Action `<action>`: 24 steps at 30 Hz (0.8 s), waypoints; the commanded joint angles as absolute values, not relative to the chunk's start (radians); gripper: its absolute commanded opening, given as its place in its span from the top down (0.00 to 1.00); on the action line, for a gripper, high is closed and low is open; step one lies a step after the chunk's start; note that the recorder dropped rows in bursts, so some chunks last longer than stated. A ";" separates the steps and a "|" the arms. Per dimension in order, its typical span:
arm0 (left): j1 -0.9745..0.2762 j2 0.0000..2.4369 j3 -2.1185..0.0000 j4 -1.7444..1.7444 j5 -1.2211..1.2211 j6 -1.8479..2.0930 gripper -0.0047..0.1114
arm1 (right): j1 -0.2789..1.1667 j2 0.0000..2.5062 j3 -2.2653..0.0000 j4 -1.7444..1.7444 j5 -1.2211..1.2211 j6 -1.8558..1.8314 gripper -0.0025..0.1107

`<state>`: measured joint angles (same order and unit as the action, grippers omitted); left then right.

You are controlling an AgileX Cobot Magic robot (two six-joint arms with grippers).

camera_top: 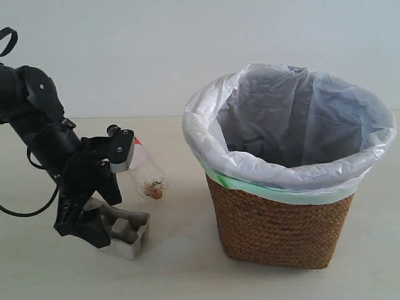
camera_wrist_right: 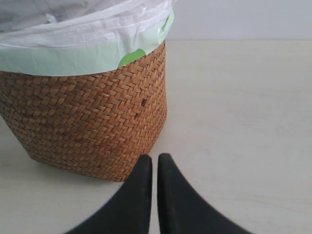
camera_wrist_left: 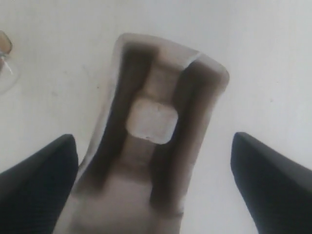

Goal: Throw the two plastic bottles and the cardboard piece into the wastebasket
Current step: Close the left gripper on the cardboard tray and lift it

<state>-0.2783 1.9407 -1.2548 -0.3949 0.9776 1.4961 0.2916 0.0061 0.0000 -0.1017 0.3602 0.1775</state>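
The grey-beige cardboard piece [camera_top: 128, 230] [camera_wrist_left: 151, 141] lies on the table at the lower left. My left gripper [camera_top: 103, 226] [camera_wrist_left: 152, 138] is lowered over it, open, with one finger on each side and a clear gap on one side. Just behind it lies a clear plastic bottle [camera_top: 149, 175] [camera_wrist_left: 6, 63] with a red label, partly hidden by the wrist. The green-capped bottle is out of view. The wicker wastebasket [camera_top: 281, 219] [camera_wrist_right: 87, 122] with its white bag stands at the right. My right gripper [camera_wrist_right: 155, 158] is shut and empty, well above the table beside the basket.
The pale table [camera_top: 181, 269] runs back to a plain white wall. The left arm's black links and cable [camera_top: 37, 125] rise at the far left. The right arm does not show in the exterior view.
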 commanded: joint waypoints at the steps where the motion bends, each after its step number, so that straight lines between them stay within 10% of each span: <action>1: -0.280 1.942 -1.234 -0.401 0.943 1.541 0.27 | 0.289 0.000 0.000 -0.108 0.358 0.176 0.98; 24: -0.312 2.001 -1.232 -0.404 0.913 1.610 0.27 | 0.289 0.000 0.000 -0.108 0.358 0.176 0.98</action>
<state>-0.3049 1.9998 -1.2371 -0.3949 0.9164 1.6071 0.2916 0.0061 0.0000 -0.1017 0.3602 0.1775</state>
